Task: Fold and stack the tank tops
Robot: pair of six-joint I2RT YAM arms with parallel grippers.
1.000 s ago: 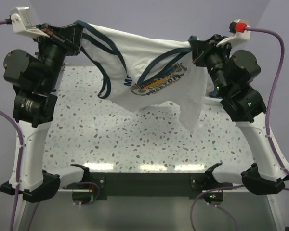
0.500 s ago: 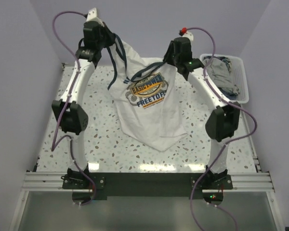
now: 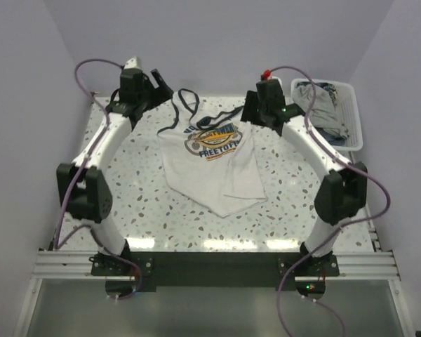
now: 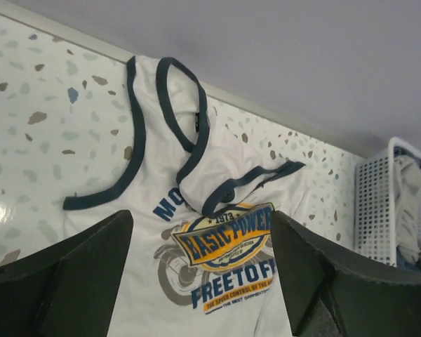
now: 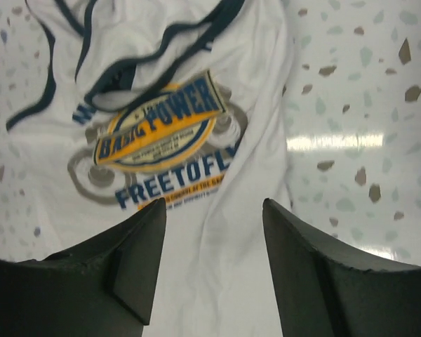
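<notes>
The white tank top (image 3: pixel 214 165), soft sleeveless cloth with navy trim at neck and armholes and a blue-and-yellow chest print, lies print-up on the speckled tabletop (image 3: pixel 126 203). It sits at the far middle, with the neck toward the back wall and the hem running to a skewed point toward my bases. My left tool (image 4: pixel 202 232) and right tool (image 5: pixel 212 210) both stand wide open and empty, hovering over the shoulder end. The left is above the left strap side and the right above the right chest edge, with cloth showing between each pair of fingers but not touching them.

As I judge it, the step in hand is to get the shirt flat before any fold. The navy straps are bunched: one lies doubled across the top of the print, though my right wrist view is too blurred to say whether it is twisted or only folded over. I should pinch the straps low and draw them out toward the back wall, then square the crooked hem, so the first fold lands on straight edges.

The plain grey tank top (image 3: pixel 321 105) sits crumpled in the white slatted plastic basket (image 3: pixel 354 133) at the far right, well apart from both tools.
</notes>
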